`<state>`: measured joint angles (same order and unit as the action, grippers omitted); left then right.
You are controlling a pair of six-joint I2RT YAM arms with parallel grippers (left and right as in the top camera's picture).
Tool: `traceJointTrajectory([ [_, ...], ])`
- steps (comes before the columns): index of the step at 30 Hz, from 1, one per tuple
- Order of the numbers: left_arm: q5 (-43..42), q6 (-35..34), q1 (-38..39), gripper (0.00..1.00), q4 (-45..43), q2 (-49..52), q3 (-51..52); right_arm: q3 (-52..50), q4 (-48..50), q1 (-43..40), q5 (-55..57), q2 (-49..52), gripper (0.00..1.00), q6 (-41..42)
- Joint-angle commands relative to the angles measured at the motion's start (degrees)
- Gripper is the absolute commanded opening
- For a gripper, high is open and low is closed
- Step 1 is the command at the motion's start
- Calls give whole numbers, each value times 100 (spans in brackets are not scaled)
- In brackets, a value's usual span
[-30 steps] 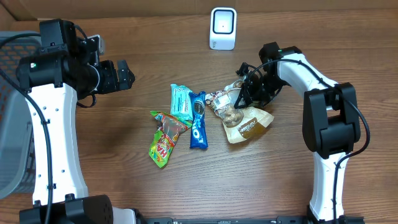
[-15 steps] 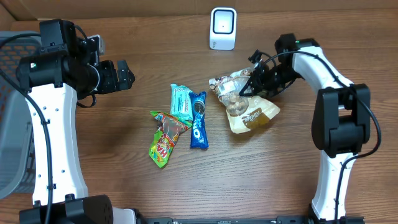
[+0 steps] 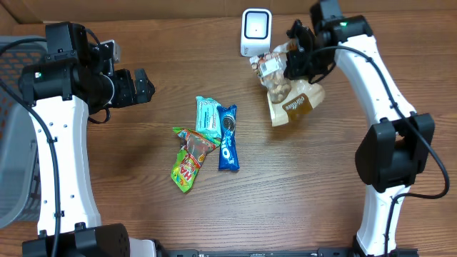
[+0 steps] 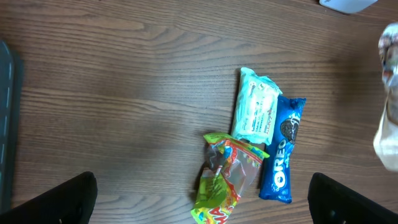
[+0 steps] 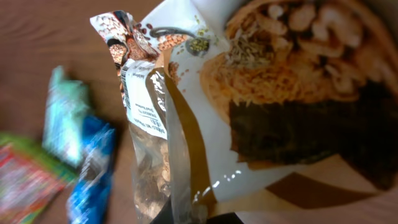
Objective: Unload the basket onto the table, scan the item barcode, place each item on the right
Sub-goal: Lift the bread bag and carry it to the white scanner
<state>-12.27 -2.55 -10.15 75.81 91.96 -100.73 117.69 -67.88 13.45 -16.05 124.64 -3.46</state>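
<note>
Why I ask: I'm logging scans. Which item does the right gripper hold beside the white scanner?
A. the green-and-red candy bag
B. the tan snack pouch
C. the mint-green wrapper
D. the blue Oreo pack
B: the right gripper is shut on the tan snack pouch next to the white scanner, while the Oreo pack, mint-green wrapper and candy bag lie untouched mid-table.
</note>
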Motion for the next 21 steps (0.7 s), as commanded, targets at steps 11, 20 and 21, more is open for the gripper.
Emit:
traceJointTrajectory([
  [11,-85,129,11,100,0,-22,50,201,1316,1054,4293,-221,4,343],
  [20,-85,129,11,100,0,-22,50,199,2133,1119,5014,-203,4,-22],
  [21,-85,129,11,100,0,-22,50,199,2269,1119,5025,-190,4,-153],
])
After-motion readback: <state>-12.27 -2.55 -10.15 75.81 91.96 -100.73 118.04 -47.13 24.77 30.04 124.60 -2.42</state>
